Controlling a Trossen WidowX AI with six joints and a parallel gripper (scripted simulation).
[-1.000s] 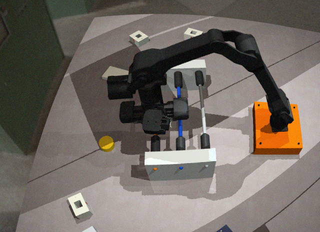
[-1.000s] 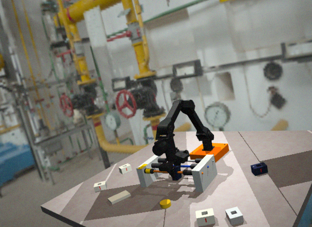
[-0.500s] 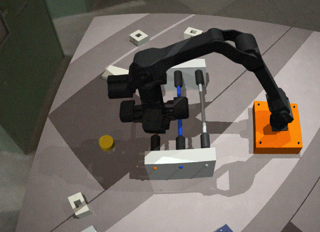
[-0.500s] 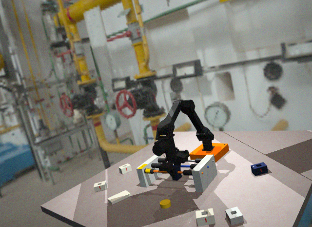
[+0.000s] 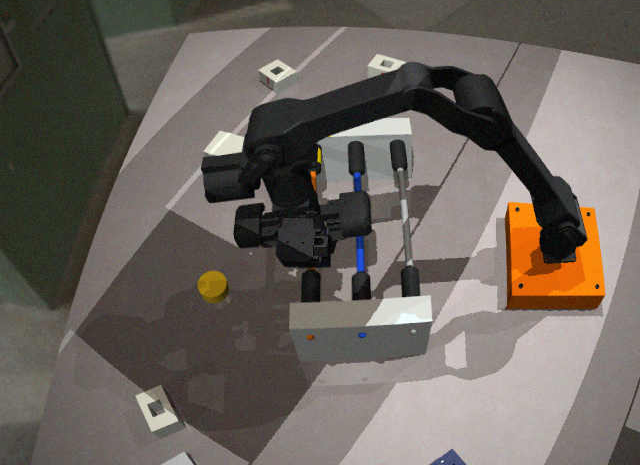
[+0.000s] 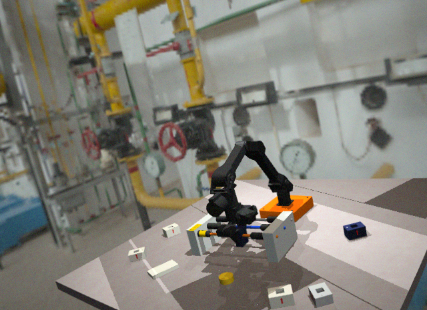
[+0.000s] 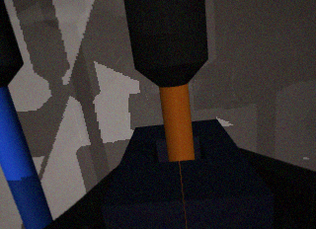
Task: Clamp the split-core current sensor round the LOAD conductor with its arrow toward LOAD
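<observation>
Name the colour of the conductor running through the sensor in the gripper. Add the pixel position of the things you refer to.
Orange [image 7: 178, 120], clearest in the wrist view.
</observation>
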